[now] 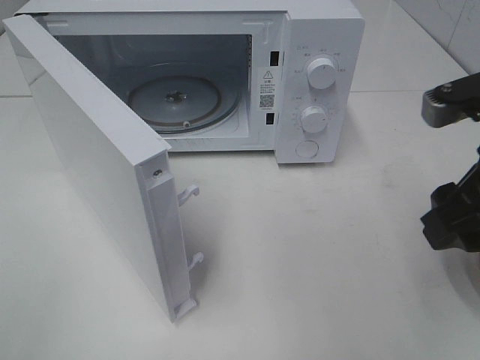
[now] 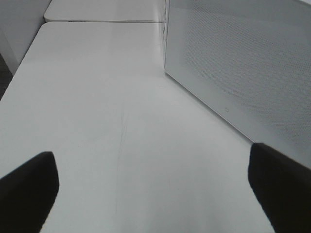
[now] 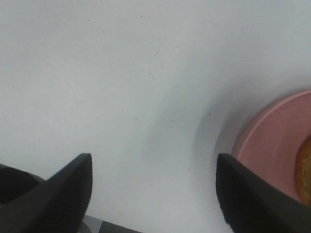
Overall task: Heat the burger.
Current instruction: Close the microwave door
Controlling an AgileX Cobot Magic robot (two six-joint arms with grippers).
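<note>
- At the far edge of the white counter [image 1: 315, 247] stands a white microwave [image 1: 315, 45], its door [image 1: 97, 165] swung fully out toward the near left.
- Microwave cavity: a glass turntable [image 1: 174, 99] lies on the floor of the chamber; nothing rests on it.
- Control panel, on the microwave's right side: two round knobs, upper knob [image 1: 322, 73] and lower knob [image 1: 313, 119], with a round button [image 1: 307, 148] below them.
- Door edge: two white latch hooks [image 1: 189, 193] project from it toward the cavity side.
- Left pincer [image 2: 150, 194]: released, its two dark fingers [image 2: 26, 187] set wide apart over bare counter, grasping nothing. The perforated outer face of the door stands just beside it (seen in the left wrist view only).
- Right pincer [image 3: 155, 194]: released, fingers [image 3: 65, 187] spread with only bare counter between them; nothing is grasped.
- Right arm [image 1: 454, 214]: dark parts show at the right edge of the counter in the high view.
- Pink plate [image 3: 272, 145]: on the counter just beside one finger of the right pincer, only partly in frame.
- The burger [image 3: 305, 170]: a sliver of golden-brown bun sits on the pink plate, cut off by the frame edge (the rest cannot be seen).
</note>
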